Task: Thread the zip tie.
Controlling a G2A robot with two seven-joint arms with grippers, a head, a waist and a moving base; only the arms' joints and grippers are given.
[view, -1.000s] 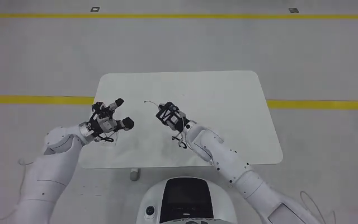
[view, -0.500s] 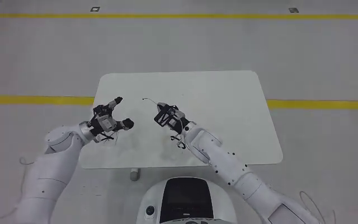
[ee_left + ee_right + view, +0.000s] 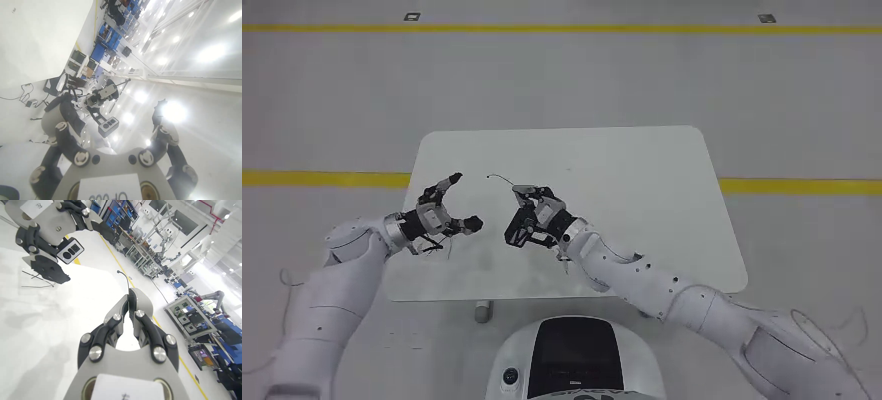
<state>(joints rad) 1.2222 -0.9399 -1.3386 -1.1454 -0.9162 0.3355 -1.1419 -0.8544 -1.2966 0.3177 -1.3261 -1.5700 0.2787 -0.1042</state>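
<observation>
A thin black zip tie sticks out of my right gripper, which is shut on its strap. The small head curls free at the far end. In the top view the zip tie points away from the right gripper, towards the table's far left. My left gripper hangs a short way to the left, above the white table, open with nothing between its fingers. In the left wrist view the left gripper faces the right one. In the right wrist view the left gripper stands spread wide.
A few loose black zip ties lie on the table under the left gripper. The table's right half and far side are bare white surface. Yellow floor lines run beyond the table edges.
My right gripper has carried the zip tie to the left, closer to the left gripper, and turned at the wrist. The left gripper has shifted slightly and stays open.
</observation>
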